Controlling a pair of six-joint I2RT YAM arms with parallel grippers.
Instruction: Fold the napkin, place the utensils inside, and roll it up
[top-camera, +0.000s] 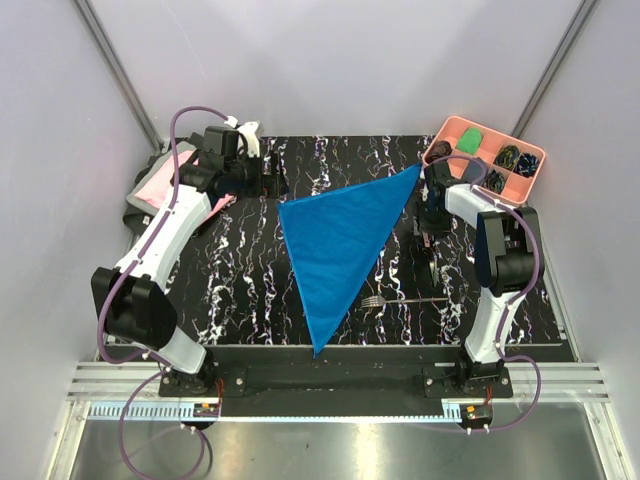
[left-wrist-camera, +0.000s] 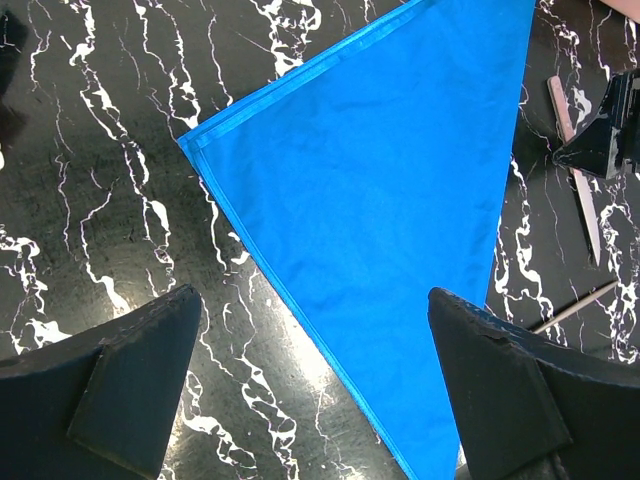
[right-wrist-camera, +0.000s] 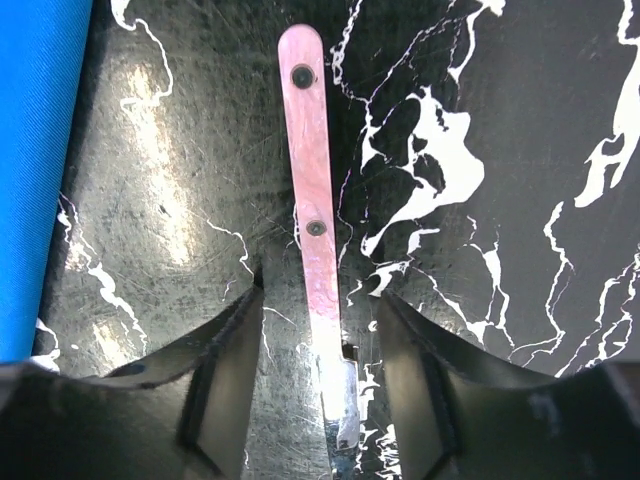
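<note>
You have the napkin (top-camera: 335, 240) folded into a blue triangle at the middle of the table (top-camera: 240, 270), with one corner toward the far right, one toward the far left, and the long point reaching the near edge. The fork (top-camera: 405, 299) lies flat just right of that long point, tines toward the cloth and handle running right. The knife (right-wrist-camera: 312, 170), pink-handled with two rivets, lies flat on the table right of the napkin's far-right corner, apart from the cloth. Your right gripper (right-wrist-camera: 320, 288) stands over it, its fingers (right-wrist-camera: 225, 370) spread to either side where handle meets blade; a strip of table shows between each finger and the knife, so they pinch nothing. Your left gripper (left-wrist-camera: 312, 300) sits by the napkin's far-left corner, its fingers (left-wrist-camera: 140, 380) spread very wide with nothing between them; one is over bare table and the other over the cloth's edge, and neither touches down. Farther out, a pink tray (top-camera: 450, 128) with compartments stands at the far right corner, holding small dark and green bundles; a pink shirt (top-camera: 152, 188) lies at the far left, partly under your left arm.
</note>
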